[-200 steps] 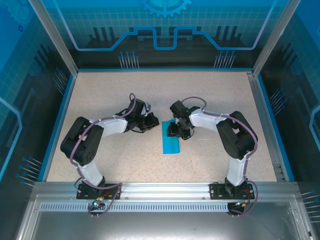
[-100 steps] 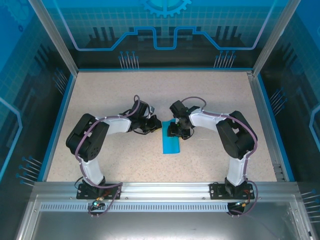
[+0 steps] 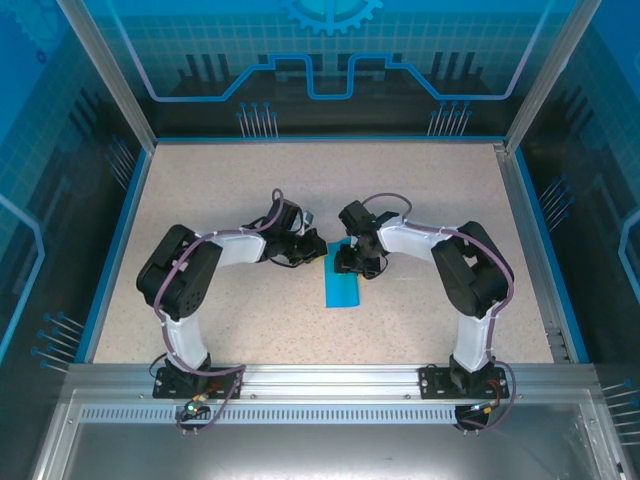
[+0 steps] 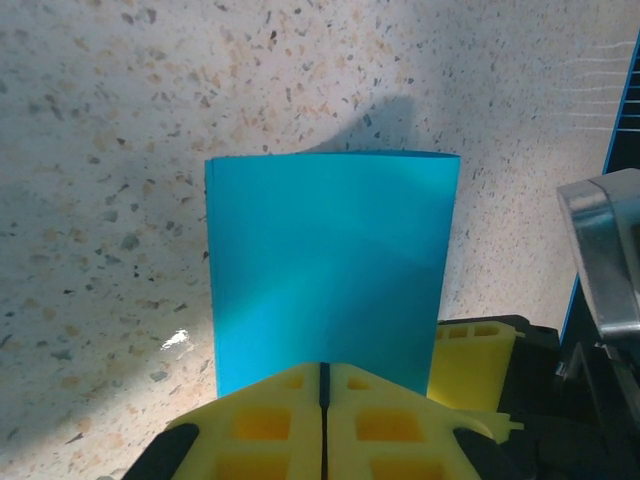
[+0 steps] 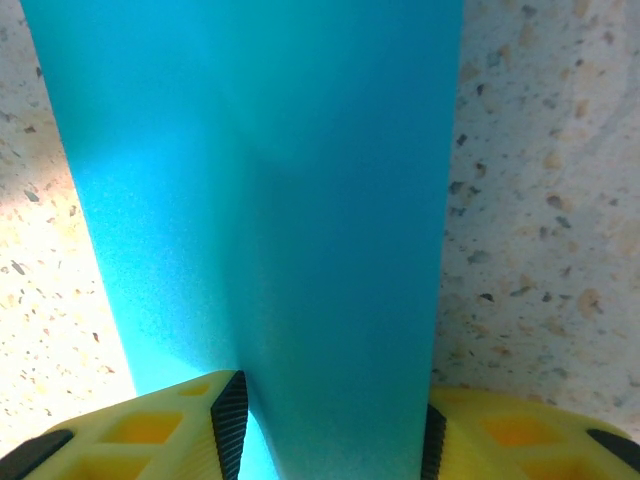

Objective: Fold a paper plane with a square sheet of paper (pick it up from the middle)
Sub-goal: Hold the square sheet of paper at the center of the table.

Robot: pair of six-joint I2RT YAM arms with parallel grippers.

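Note:
The cyan-blue sheet of paper (image 3: pixel 343 288) lies on the speckled table as a narrow folded rectangle with no pointed plane shape. In the left wrist view the paper (image 4: pixel 330 270) lies flat, and my left gripper (image 4: pixel 323 368) is shut with its tips over the paper's near edge. From above, the left gripper (image 3: pixel 318 252) is at the strip's upper left edge. My right gripper (image 3: pixel 355 262) stands over the strip's far end. Its fingers (image 5: pixel 150 430) are apart and rest on the paper (image 5: pixel 260 200), which runs between the pads.
The table (image 3: pixel 230 190) is walled by a blue rim and an aluminium frame (image 3: pixel 330 385) at the near edge. One yellow finger of the right gripper (image 4: pixel 470 360) sits close beside the left gripper's tips. Bare table lies all round the strip.
The left arm has swung right, bringing its shut gripper from beside the paper to the strip's edge. The right arm and the paper have stayed still.

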